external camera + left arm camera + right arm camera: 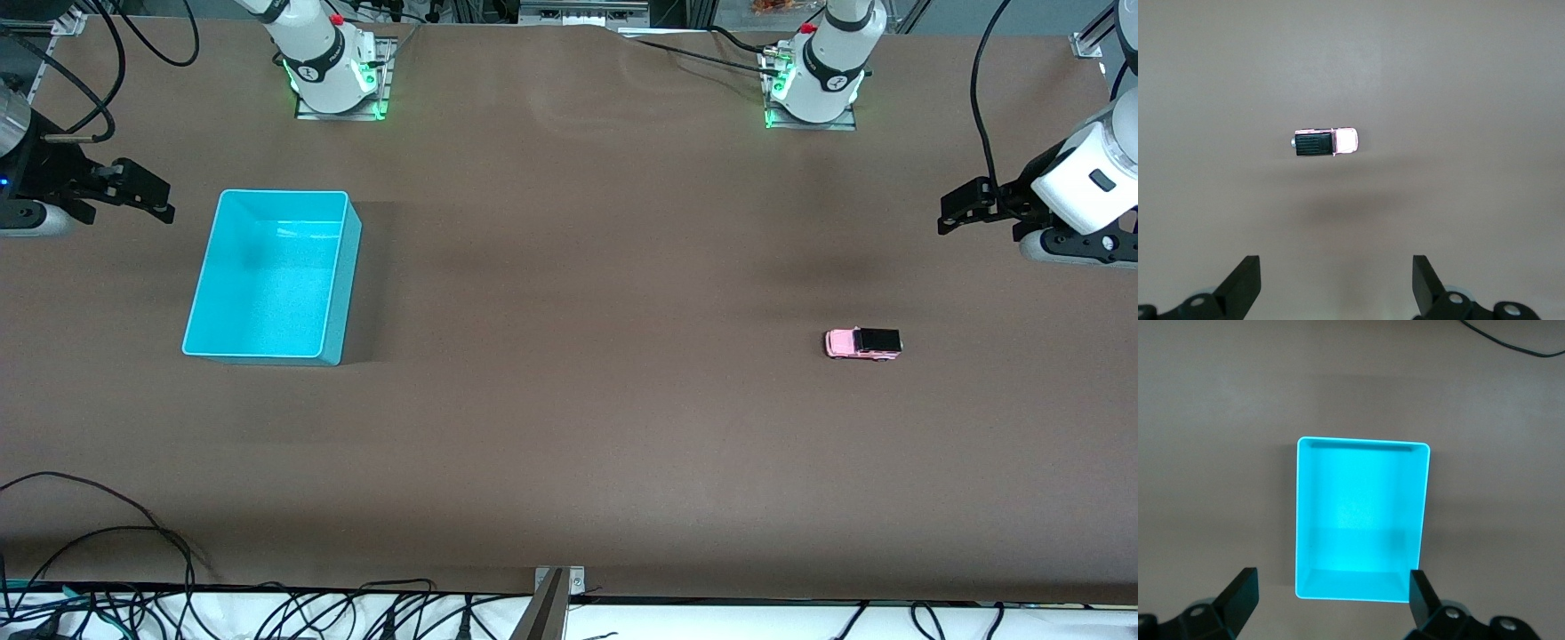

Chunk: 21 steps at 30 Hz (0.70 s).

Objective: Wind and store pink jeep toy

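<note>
The pink jeep toy (862, 343), tiny with a black roof, stands on the brown table toward the left arm's end. It also shows in the left wrist view (1326, 142). My left gripper (953, 212) hangs open and empty above the table at that end, apart from the jeep; its jaws (1336, 267) are spread wide. The empty turquoise bin (267, 284) stands toward the right arm's end and sits in the middle of the right wrist view (1361, 513). My right gripper (147, 188) hangs open and empty beside the bin, above the table's end; it shows in its wrist view (1331, 580).
Both arm bases (333, 62) (818, 71) stand at the table edge farthest from the front camera. Black cables (133, 551) lie along the nearest edge. A cable (1511, 340) shows in the right wrist view. The brown table (569, 400) stretches between bin and jeep.
</note>
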Motion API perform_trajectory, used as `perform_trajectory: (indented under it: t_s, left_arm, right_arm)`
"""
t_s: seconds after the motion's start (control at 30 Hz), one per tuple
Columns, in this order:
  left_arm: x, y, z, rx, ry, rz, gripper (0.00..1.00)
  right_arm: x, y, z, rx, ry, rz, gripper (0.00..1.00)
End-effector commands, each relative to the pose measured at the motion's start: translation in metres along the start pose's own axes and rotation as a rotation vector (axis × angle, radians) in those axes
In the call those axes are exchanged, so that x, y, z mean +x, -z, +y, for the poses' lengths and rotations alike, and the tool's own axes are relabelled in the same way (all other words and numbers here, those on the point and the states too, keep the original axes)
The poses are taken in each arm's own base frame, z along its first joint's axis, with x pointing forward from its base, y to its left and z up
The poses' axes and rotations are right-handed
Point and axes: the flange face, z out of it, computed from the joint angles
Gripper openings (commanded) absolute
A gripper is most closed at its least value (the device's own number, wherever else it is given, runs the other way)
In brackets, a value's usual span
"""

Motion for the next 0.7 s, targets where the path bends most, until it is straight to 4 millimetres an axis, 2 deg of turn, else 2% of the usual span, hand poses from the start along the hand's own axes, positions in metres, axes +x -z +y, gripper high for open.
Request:
perform_trajectory:
  t_s: [0.0,0.23,0.67]
  left_arm:
    - [-0.0021,0.0056,0.0035,-0.016,-0.008,-0.014,1.0]
    - [-0.0023,0.0057,0.001,-0.016,-0.005,-0.014,1.0]
    - [-0.002,0.0056,0.0078,-0.015,-0.017,-0.014,1.0]
  right_arm:
    - [-0.0043,0.005,0.0003,-0.006,0.01,-0.002,1.0]
    - [-0.0043,0.005,0.0003,-0.006,0.01,-0.002,1.0]
    - [-0.0043,0.005,-0.0005,-0.006,0.011,-0.002,1.0]
